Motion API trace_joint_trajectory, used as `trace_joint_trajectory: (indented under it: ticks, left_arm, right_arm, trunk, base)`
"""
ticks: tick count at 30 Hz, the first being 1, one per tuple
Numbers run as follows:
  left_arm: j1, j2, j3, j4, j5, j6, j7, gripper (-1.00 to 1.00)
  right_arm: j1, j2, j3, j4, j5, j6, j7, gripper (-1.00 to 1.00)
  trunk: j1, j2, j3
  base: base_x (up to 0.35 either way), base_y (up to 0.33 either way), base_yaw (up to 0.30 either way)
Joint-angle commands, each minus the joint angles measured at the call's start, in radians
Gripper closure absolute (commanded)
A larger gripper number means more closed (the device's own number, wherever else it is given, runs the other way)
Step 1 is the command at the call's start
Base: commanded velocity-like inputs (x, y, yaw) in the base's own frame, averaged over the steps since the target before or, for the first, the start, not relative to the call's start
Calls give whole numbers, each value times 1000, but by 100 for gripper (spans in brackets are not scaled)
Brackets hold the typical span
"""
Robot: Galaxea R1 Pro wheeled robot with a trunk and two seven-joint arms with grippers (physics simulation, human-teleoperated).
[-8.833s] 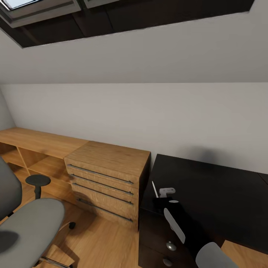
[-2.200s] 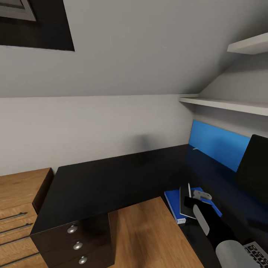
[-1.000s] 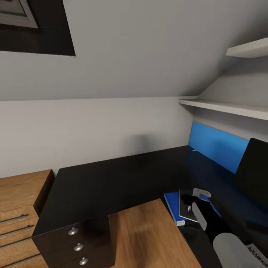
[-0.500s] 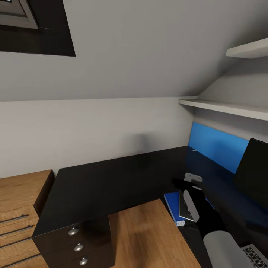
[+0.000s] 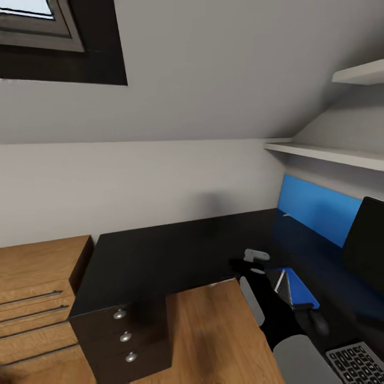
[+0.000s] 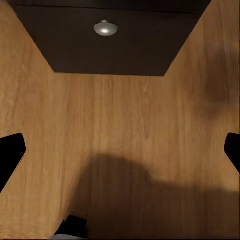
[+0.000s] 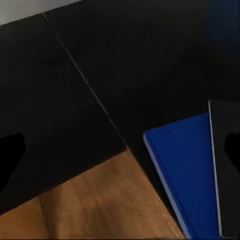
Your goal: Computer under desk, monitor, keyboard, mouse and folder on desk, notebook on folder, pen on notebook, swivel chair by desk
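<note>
The black desk [image 5: 176, 250] fills the middle of the head view. On its right wing lies the blue folder [image 5: 303, 292] with the grey notebook [image 5: 281, 278] on top. A thin white line [image 5: 278, 282] on the notebook looks like the pen. My right gripper [image 5: 250, 261] hovers open, left of the stack, holding nothing. The right wrist view has the folder [image 7: 182, 172] and notebook [image 7: 227, 165] beyond that gripper [image 7: 120, 155]. The mouse [image 5: 319, 321], keyboard [image 5: 358, 364] and monitor [image 5: 368, 242] sit further right. My left gripper [image 6: 120, 155] is open over wooden floor. The swivel chair and computer are out of view.
A black drawer unit with silver knobs [image 5: 126, 336] stands under the desk's left end, and one knob [image 6: 105, 28] faces the left wrist. A wooden dresser [image 5: 37, 290] adjoins it. A blue wall panel [image 5: 320, 213] and white shelves [image 5: 330, 154] are at the right.
My right gripper rose off the notebook and drew back to the left, empty. The camera has turned slightly, shifting the whole scene to the right.
</note>
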Motion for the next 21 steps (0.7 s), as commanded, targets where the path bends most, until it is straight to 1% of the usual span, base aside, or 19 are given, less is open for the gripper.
trace_joint_trajectory:
  ticks: [1, 3, 5, 11, 14, 16, 18, 21]
  left_arm:
    - [-2, 1, -8, -1, 11, -7, 6, -100]
    - [-2, 2, -6, -1, 11, -7, 6, -100]
    - [-2, 2, -6, -1, 11, -7, 7, -100]
    - [-2, 2, 0, 0, 13, -8, 8, -100]
    - [-2, 2, 9, 0, 13, -8, 8, -100]
    - [-2, 2, 29, 9, 13, -8, 8, -100]
    - [-2, 2, 38, 21, 13, -8, 7, -100]
    - [-2, 2, 57, 48, 13, -7, 4, -100]
  right_arm:
    - [1, -1, 9, -1, -10, 3, -10, -100]
    - [3, -1, 23, 1, -9, 2, -15, -100]
    - [4, -1, 29, 3, -9, 2, -17, -100]
    - [5, -1, 33, 5, -9, 1, -19, -100]
    - [5, -1, 34, 6, -8, 1, -19, -100]
    - [5, -1, 43, 7, -8, 1, -19, -100]
    - [5, -1, 49, 12, -8, 0, -19, -100]
    - [5, 0, 72, 35, -6, -23, -19, -100]
  trunk:
    - [-1, -1, -1]
    - [-1, -1, -1]
    - [-1, -1, -2]
    - [-1, -1, -4]
    - [-1, -1, -6]
    - [-1, -1, -7]
    - [-1, -1, -9]
    - [-1, -1, -12]
  base:
    - [-336, 0, 279]
    - [-337, 0, 279]
    - [-337, 0, 280]
    - [-337, 0, 277]
    - [-337, 0, 274]
    - [-337, 0, 260]
    - [-337, 0, 241]
    - [-337, 0, 189]
